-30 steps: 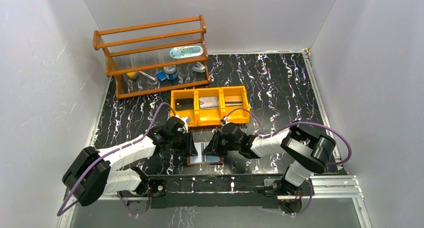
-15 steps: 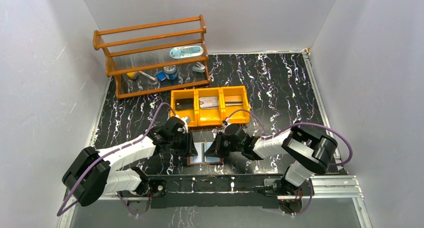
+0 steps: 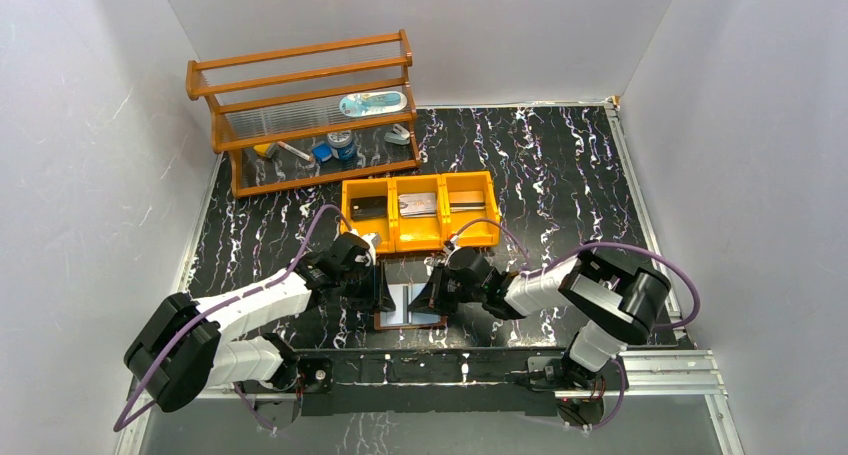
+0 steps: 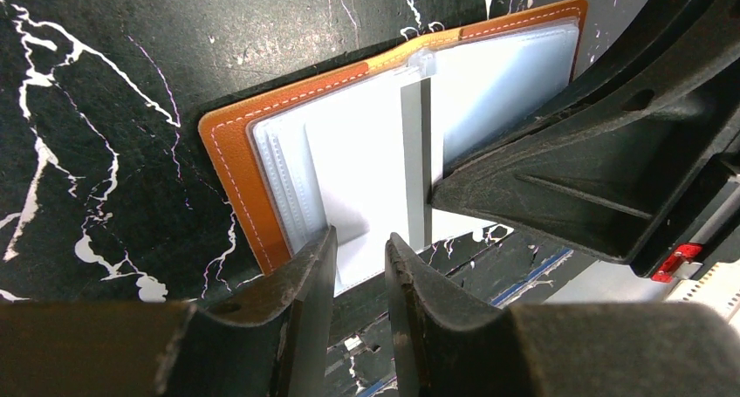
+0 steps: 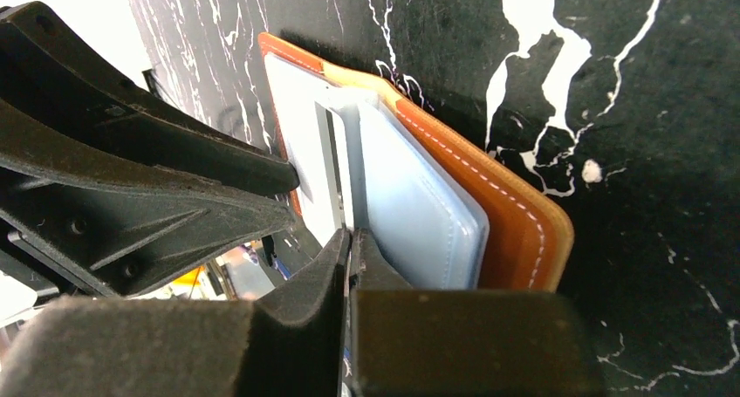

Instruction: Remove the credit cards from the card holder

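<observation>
The card holder (image 4: 229, 144) lay open between the claws, the right claw (image 5: 351, 240) shut at its sleeves and the left claw (image 4: 359, 244) narrowly parted.

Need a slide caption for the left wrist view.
Left pincer, narrowly parted, at the sleeve edge of the open card holder.

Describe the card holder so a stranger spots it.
On the black marbled table, look in front of the orange three-bin tray. The card holder lies open between the left end effector and right end effector: brown leather cover, pale glossy sleeves, unlike the plastic tray.
</observation>
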Available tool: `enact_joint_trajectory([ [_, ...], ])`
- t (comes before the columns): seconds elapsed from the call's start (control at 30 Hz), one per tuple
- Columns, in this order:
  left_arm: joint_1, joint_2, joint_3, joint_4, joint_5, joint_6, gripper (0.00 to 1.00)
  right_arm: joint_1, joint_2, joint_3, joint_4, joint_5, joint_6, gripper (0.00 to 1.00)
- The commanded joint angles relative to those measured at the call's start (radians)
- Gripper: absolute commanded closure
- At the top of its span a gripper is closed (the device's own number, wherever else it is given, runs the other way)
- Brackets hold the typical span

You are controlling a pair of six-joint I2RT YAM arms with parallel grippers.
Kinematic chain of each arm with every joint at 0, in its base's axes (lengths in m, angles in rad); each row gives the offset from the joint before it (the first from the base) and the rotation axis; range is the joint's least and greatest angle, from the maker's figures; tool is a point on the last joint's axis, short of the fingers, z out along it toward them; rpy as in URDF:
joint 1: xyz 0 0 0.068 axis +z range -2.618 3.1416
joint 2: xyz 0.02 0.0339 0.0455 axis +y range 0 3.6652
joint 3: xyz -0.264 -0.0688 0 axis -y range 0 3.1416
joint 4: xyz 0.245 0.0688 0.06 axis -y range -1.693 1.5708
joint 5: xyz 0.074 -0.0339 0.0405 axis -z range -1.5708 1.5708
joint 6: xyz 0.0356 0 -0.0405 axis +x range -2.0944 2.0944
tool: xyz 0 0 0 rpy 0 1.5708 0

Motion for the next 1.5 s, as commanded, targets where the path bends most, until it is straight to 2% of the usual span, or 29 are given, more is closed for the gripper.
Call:
enact_joint_trajectory([
  [0.0, -0.004, -0.011, -0.018, -0.068, -0.044, 0.008, 0.73, -0.002, -0.071, -0.009, -0.07, 0.064, -0.037, 0.93],
  [0.27, -0.006, -0.042, -0.011, -0.069, -0.035, 0.011, 0.72, -0.034, -0.166, -0.046, -0.158, 0.089, -0.06, 0.94],
  [0.53, -0.006, -0.104, 0.075, -0.069, 0.006, 0.028, 0.48, -0.035, -0.105, -0.025, -0.135, 0.042, -0.058, 0.92],
  [0.7, -0.008, -0.073, 0.118, -0.02, 0.063, 0.039, 0.43, -0.035, -0.098, -0.019, -0.156, 0.06, -0.052, 0.91],
  [1.03, -0.027, 0.044, 0.076, 0.082, 0.079, 0.019, 0.49, -0.035, -0.116, -0.026, -0.164, 0.069, -0.048, 0.87],
  [1.27, -0.043, 0.093, 0.051, 0.063, 0.043, 0.037, 0.61, -0.036, -0.118, -0.038, -0.125, 0.055, -0.034, 0.79],
  [1.47, -0.044, 0.103, 0.019, 0.038, 0.014, 0.045, 0.65, -0.044, -0.111, -0.067, -0.03, 0.033, -0.003, 0.72],
])
